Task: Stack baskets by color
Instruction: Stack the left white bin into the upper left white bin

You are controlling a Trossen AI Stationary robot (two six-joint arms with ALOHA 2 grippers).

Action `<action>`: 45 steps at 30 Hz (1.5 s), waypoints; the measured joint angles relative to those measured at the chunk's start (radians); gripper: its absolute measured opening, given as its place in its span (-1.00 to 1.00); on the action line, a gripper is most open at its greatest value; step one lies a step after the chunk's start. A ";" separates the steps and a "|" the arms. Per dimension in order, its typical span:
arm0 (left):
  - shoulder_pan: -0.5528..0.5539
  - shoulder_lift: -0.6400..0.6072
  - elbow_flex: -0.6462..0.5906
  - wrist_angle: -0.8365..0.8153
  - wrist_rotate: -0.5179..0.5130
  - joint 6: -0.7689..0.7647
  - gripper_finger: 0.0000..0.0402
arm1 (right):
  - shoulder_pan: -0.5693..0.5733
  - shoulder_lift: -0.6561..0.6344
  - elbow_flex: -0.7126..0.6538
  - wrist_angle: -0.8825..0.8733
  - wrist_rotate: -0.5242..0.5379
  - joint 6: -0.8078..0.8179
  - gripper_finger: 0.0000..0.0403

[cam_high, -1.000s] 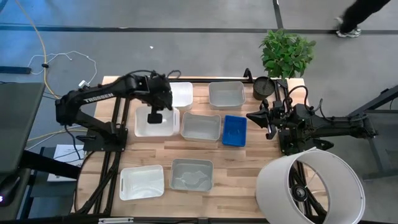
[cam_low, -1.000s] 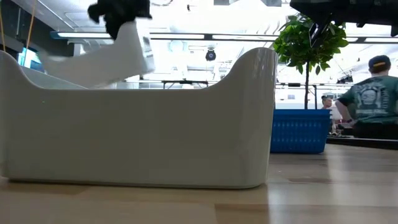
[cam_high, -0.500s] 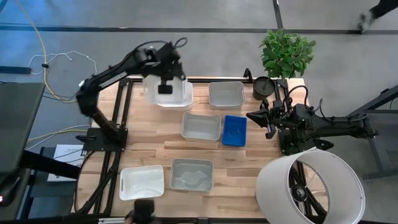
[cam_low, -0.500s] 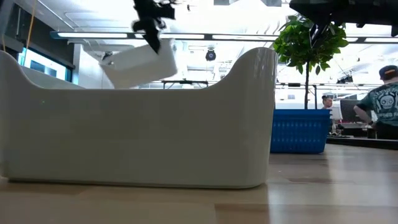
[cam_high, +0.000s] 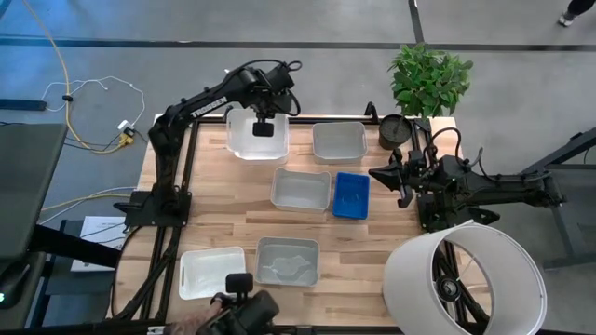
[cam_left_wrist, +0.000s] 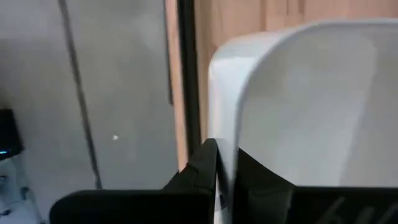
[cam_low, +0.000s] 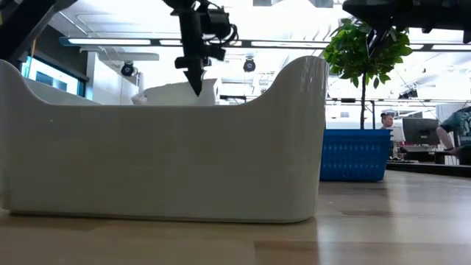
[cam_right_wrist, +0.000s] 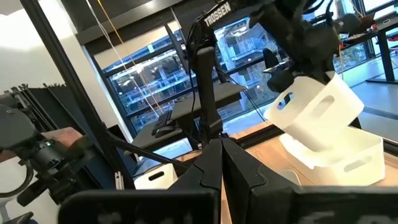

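My left gripper is shut on a white basket at the table's far left, over a second white basket. In the right wrist view the held basket hangs tilted above that one. A third white basket sits at the near left; a grey basket at the near middle fills the low view. Three grey baskets and a blue basket rest on their bases on the table. My right gripper waits shut at the right. My left gripper pinches one wall of the white basket at its upper edge, one finger inside the basket and one outside. The fingers come from above, pointing steeply down. The basket hangs tilted below them; whether its low end touches the basket beneath, I cannot tell.
A large white lampshade stands at the near right, a green plant and a small black pot at the far right. A dark object with a hand shows at the table's near edge.
My left gripper has carried the white basket from the table's middle left toward the far edge and a little right, to above the second white basket. The basket has stayed at about the same height and is less tilted. A dark object with a hand has appeared at the near edge.
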 joint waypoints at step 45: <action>0.050 0.152 -0.004 -0.130 0.097 -0.045 -1.00 | 0.000 0.000 0.000 -0.040 -0.027 0.016 -1.00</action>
